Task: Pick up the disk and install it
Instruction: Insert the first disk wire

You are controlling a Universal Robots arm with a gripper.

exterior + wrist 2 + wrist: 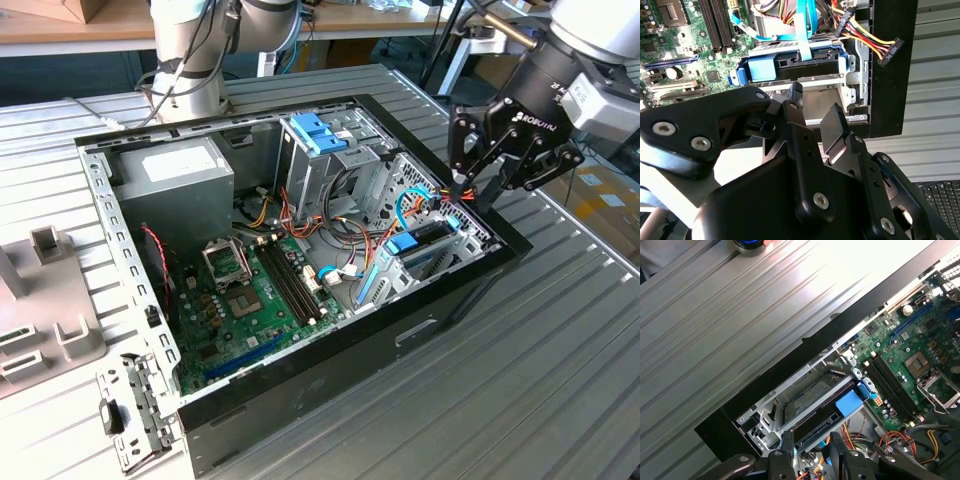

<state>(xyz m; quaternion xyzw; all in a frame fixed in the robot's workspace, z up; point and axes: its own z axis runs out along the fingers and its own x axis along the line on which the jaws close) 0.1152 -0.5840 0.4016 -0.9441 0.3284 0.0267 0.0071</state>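
Apparently disk (790, 67) already seated in drive bay (790, 407) of computer case (450, 300); end effector (478, 185) released, empty, hovering just above bay.

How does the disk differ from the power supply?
The disk is slim and dark with a blue end piece; the power supply is a bulky grey box with a white sticker. The disk sits at the exterior view's right end of the case, the power supply at its left end. Both sit inside it.
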